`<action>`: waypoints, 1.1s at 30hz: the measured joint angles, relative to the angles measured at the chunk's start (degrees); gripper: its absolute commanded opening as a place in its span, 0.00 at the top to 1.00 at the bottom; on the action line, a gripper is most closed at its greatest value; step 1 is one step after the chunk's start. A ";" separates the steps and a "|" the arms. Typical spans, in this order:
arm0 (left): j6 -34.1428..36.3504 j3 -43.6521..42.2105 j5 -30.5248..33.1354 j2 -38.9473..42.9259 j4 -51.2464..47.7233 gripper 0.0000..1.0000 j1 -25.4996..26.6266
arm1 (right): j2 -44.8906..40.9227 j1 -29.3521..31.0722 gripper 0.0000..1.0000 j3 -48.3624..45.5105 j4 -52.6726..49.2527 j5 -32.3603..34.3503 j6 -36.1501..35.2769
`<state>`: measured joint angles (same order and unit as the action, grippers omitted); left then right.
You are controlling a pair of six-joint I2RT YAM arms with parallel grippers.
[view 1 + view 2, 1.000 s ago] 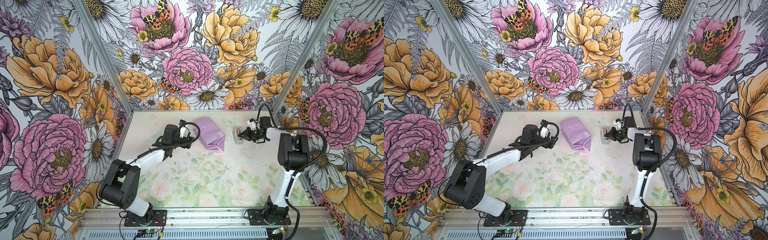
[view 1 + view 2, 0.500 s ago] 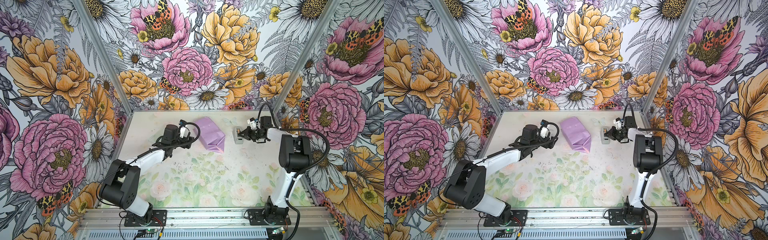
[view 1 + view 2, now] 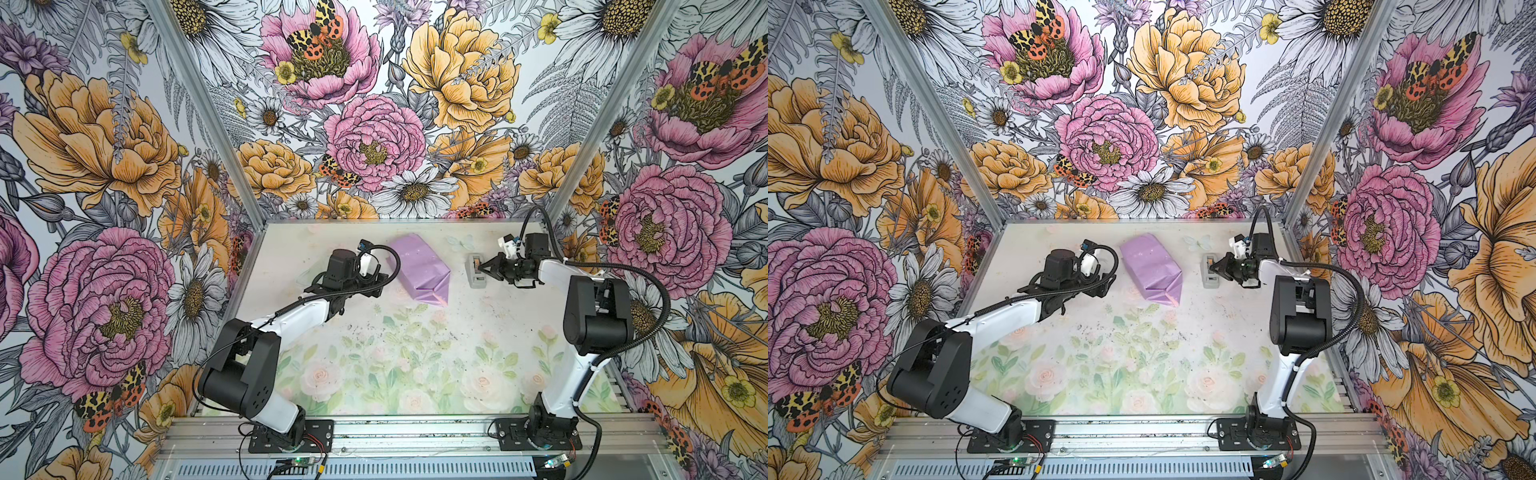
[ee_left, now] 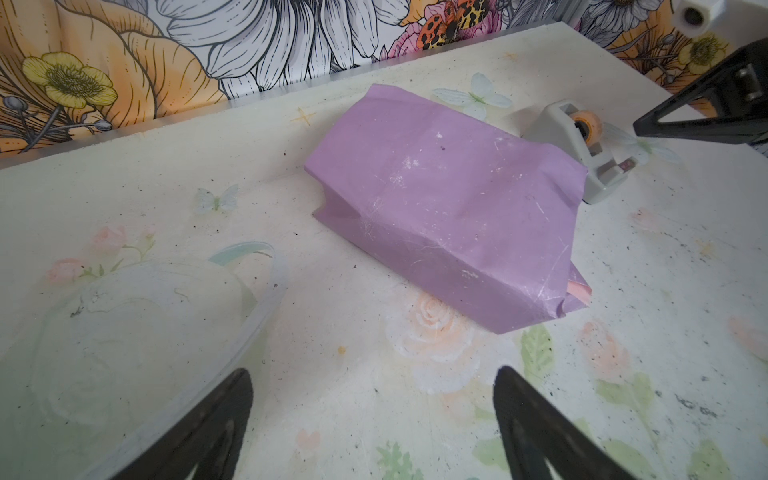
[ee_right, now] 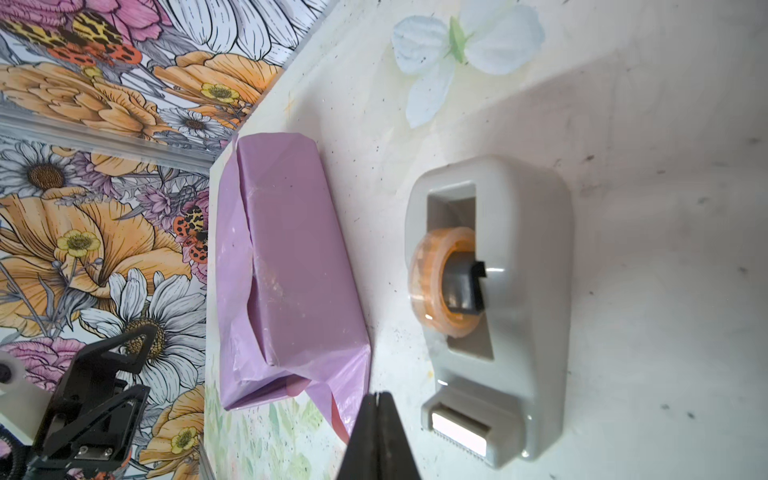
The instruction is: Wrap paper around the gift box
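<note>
Left black claw (image 4: pixel 372 395): jaws wide apart, empty, hovering just left of the parcel. Far centre of the floral-printed table (image 3: pixel 415 353): creased lilac paper sheet (image 3: pixel 419 270) folded round the gift box (image 3: pixel 1148 266), which shows only as a block shape. Small grey plastic tape dispenser (image 3: pixel 476 276) sits just right of it. Right black claw (image 5: pixel 377 409): jaws together beside the dispenser's cutter end; whether tape is pinched cannot be told.

Grey tape dispenser (image 3: pixel 476 282), floral table (image 3: pixel 415 353), flowered walls (image 3: pixel 374 124)
</note>
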<state>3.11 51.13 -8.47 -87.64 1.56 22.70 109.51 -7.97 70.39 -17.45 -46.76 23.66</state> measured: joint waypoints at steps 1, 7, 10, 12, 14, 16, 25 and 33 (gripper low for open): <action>0.00 0.00 -0.02 0.00 0.00 0.08 0.00 | 0.00 0.00 0.72 -0.20 -0.09 0.22 0.37; 0.00 0.00 -0.02 0.00 0.02 0.08 0.00 | 1.14 0.07 0.62 0.09 0.00 0.92 2.23; 0.02 0.00 -0.02 0.00 0.02 0.08 0.00 | 3.13 0.22 0.62 1.18 -0.04 1.05 2.47; 0.02 0.00 -0.02 0.00 0.02 0.08 0.00 | 4.28 0.44 0.63 2.03 0.02 1.05 2.49; 0.02 0.00 -0.02 0.00 0.02 0.08 0.00 | 5.18 0.74 0.64 2.95 0.04 1.03 2.49; 0.04 0.00 -0.02 0.00 0.02 0.08 0.00 | 6.25 1.18 0.65 3.98 0.13 0.96 2.64; 0.24 0.00 -0.02 0.00 0.17 0.08 0.00 | 7.32 1.40 0.73 5.22 -0.55 1.77 3.48; 0.39 0.00 -0.02 0.00 0.17 0.08 0.00 | 7.32 1.55 0.92 5.27 -1.99 2.29 3.32</action>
<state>3.51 51.13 -8.49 -87.64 1.74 22.70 116.84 -6.42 75.66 -19.44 -44.47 26.98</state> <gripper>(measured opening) 0.916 0.108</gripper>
